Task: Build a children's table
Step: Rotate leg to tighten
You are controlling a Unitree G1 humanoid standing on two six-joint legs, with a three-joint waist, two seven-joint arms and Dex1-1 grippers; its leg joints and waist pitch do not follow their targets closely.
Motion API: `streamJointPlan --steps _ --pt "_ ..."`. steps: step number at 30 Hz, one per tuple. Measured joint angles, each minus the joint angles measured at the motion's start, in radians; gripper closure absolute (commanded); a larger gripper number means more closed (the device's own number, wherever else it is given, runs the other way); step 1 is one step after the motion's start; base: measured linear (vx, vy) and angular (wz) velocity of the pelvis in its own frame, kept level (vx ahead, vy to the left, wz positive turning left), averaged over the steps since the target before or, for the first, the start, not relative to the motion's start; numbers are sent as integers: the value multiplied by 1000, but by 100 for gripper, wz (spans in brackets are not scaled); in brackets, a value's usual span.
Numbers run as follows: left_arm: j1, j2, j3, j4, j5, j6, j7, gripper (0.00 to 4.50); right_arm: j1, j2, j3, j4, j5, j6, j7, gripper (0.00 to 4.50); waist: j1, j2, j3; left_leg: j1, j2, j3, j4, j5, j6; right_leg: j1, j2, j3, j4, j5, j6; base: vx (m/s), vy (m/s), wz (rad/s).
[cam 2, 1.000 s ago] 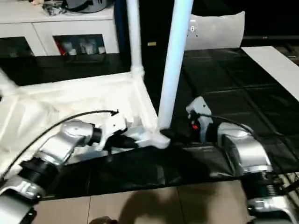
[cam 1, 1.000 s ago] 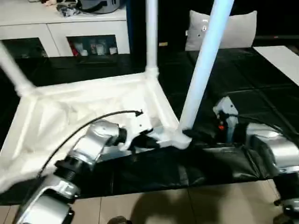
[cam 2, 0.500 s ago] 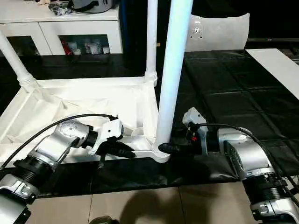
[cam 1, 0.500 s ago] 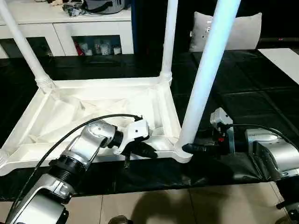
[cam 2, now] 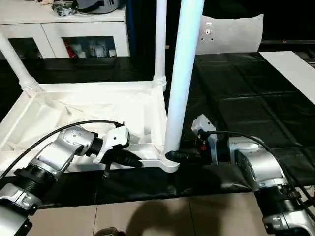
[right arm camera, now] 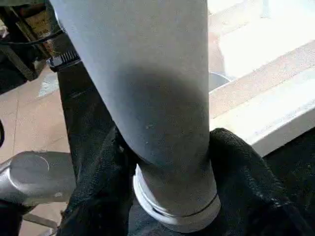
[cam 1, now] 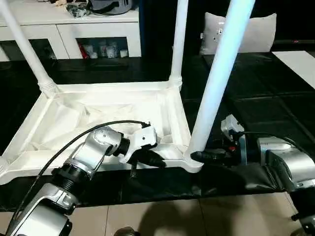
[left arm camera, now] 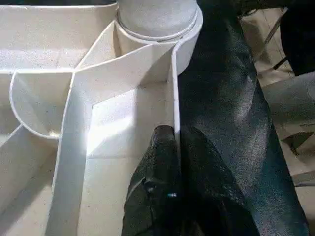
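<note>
Two grippers meet at the near corner of the upturned table top (cam 1: pixel 98 115) on the black mat (cam 1: pixel 256 98): our left gripper (left arm camera: pixel 174 142) pinches the top's near rim, our right gripper (right arm camera: pixel 167 162) hugs the nearest leg (cam 1: pixel 216 73) at its socket (fingers either side). Farther back, two more legs stand upright.

Indoor light from above leaves the white table top (cam 1: pixel 98 118) bright, nearly washed out, against a very dark mat (cam 1: pixel 256 98). The near leg (cam 1: pixel 216 73) has a bluish sheen. Head views are sharp; the close wrist views are soft and grainy, with deep shadows.
</note>
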Motion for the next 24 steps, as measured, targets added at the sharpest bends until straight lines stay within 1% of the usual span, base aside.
streamJointPlan --steps 2,4,5,7,10,12,13,15,16,18,20,21,23,24 --pt "3 -3 2 -4 -2 22 11 450 11 12 -7 -9 1 4 -20 254 -1 0 0 0 0 0 0 0 0 0 0 0 0 0 0 0 0 0" --pt "7 -22 19 -4 1 51 60 450 14 41 -27 -9 -3 15 -85 254 -7 0 0 2 0 0 0 0 0 1 0 0 0 -1 3 0 0 0" --pt "7 -39 32 -3 10 71 106 450 12 72 -46 -4 -14 19 -147 254 -10 0 0 2 0 0 1 0 -1 1 0 0 0 -1 2 0 0 0" --pt "5 -78 62 7 28 111 209 450 -8 148 -79 22 -38 25 -297 254 -32 1 0 4 0 0 1 1 -1 1 0 0 1 0 2 0 0 0" --pt "-10 -156 93 28 45 160 350 450 -53 224 -118 54 -72 54 -492 256 -63 0 0 3 0 0 1 1 -1 1 0 0 0 0 3 0 0 0" --pt "-19 -207 116 46 44 188 442 450 -82 278 -145 81 -94 52 -631 256 -79 0 0 3 0 0 1 1 -1 0 0 0 0 1 3 0 0 0" --pt "-23 -219 118 47 44 198 467 450 -90 293 -148 88 -102 49 -668 256 -83 0 0 2 0 0 0 1 -1 -1 0 0 0 1 3 0 0 0" --pt "-36 -243 121 52 44 221 518 450 -105 323 -161 115 -109 22 -731 256 -86 0 0 0 0 0 -1 1 -1 -3 1 -1 0 -1 5 0 0 0" --pt "-38 -246 121 52 44 223 525 450 -106 325 -161 117 -109 16 -740 222 -86 0 0 -1 0 0 -2 1 -1 -4 1 -1 0 0 4 0 0 0" --pt "-38 -245 121 52 44 223 526 450 -105 329 -163 120 -105 12 -737 186 -86 0 0 -2 0 0 -3 0 0 -4 1 -1 -1 0 2 0 0 0" --pt "-38 -246 120 50 44 223 521 450 -105 332 -167 120 -103 12 -735 178 -84 1 0 -2 0 0 -4 0 0 -4 1 -1 -2 0 2 0 0 0" --pt "-38 -242 118 49 45 222 516 450 -102 332 -168 119 -100 10 -726 153 -82 1 0 -2 0 0 -4 -1 1 -4 1 -1 -3 0 2 0 0 0" --pt "-37 -233 116 47 47 219 504 450 -92 329 -168 114 -100 3 -709 146 -79 1 0 -3 0 0 -4 -1 1 -4 1 0 -4 0 2 0 0 0" --pt "-34 -225 114 41 49 213 495 450 -89 330 -167 114 -100 3 -704 134 -79 1 0 -3 0 0 -4 -1 1 -4 1 0 -4 0 2 0 0 0"
